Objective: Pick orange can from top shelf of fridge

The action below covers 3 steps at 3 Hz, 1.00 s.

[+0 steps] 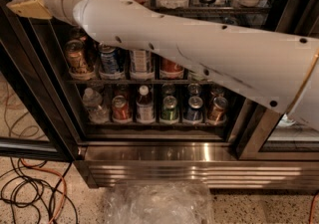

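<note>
White arm [199,54] stretched across fridge [199,153] front; tan gripper [27,6] upper left beside black door frame, apparently level with top shelf [214,9]; grip open.

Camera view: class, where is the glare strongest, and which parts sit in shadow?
Camera view: the strongest glare streaks the stainless base of the fridge; the white arm is brightly lit, with its tan claw at upper left against the dark door frame; the bottom rack's cans sit in dim shadow.
</note>
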### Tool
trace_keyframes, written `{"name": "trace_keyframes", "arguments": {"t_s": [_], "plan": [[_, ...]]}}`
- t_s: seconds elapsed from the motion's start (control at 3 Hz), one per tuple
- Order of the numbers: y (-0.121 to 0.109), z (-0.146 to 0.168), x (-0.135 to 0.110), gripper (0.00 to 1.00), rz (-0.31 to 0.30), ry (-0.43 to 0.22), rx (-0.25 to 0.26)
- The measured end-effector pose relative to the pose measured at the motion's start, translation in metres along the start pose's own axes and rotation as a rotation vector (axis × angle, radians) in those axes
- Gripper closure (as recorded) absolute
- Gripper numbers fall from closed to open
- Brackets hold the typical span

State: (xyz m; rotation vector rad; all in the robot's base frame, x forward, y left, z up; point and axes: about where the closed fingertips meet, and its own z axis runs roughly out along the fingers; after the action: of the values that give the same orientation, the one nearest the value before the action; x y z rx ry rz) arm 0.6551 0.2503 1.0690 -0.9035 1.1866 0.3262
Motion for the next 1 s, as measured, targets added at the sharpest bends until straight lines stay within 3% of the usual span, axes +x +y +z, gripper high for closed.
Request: {"name": "trace_keyframes", "arguments": {"t_s": [0.67, 1.0], "plan": [[-0.014, 0.029, 0.002, 0.10, -0.034, -0.024, -0.012], [-0.013, 0.036, 0.005, 0.28, -0.017, -0.033, -0.010]]}}
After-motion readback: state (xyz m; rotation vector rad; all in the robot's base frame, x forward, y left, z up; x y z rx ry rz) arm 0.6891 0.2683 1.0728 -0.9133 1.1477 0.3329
